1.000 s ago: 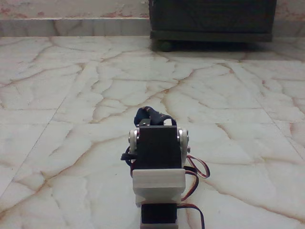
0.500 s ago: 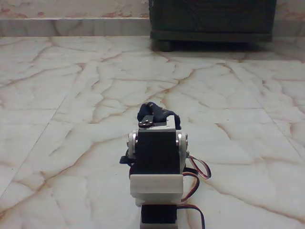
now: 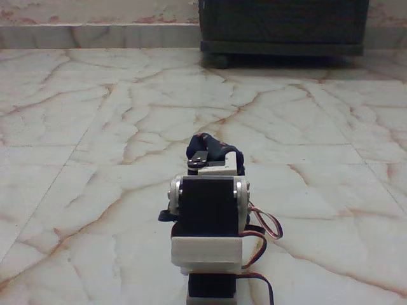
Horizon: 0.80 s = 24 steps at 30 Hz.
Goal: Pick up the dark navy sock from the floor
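- Because your camera sits low behind the arm (image 3: 206, 219), you look across the floor (image 3: 95, 127), cream marble with reddish-brown veins and thin grout lines, running back to a pale step along the far wall.
- At the top right you see a dark cabinet (image 3: 283, 25) standing on that floor, its upper part cut off by the frame; nothing of its inside can be made out.
- You see the arm from the rear: a black servo block between round white caps, a white bracket under it, and red, black and pale wires (image 3: 264, 232) looping out on the right.
- Just above and beyond the servo block you find the sock (image 3: 213, 149), a dark navy bunch around a small black part and a white piece of the arm.
- The gripper's fingers are shut on the sock; whether it touches the floor cannot be told.
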### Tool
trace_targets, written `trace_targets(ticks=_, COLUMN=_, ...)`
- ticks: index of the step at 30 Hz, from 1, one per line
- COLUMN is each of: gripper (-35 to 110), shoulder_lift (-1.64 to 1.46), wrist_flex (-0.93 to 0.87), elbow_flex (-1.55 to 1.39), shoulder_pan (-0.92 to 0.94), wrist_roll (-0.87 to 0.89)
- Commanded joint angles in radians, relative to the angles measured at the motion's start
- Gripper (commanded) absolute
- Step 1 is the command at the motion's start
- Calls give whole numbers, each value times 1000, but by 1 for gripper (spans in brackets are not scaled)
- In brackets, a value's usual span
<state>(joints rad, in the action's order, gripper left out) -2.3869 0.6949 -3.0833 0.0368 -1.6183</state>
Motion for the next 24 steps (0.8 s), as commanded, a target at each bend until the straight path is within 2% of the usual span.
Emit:
trace_targets(ticks=1, gripper=0, shoulder_lift=-37, wrist_flex=3, elbow_flex=2, shoulder_pan=12, wrist_roll=17)
trace_targets(ticks=24, gripper=0, shoulder_lift=-67, wrist_flex=8, elbow_flex=2, shoulder_pan=12, wrist_roll=46)
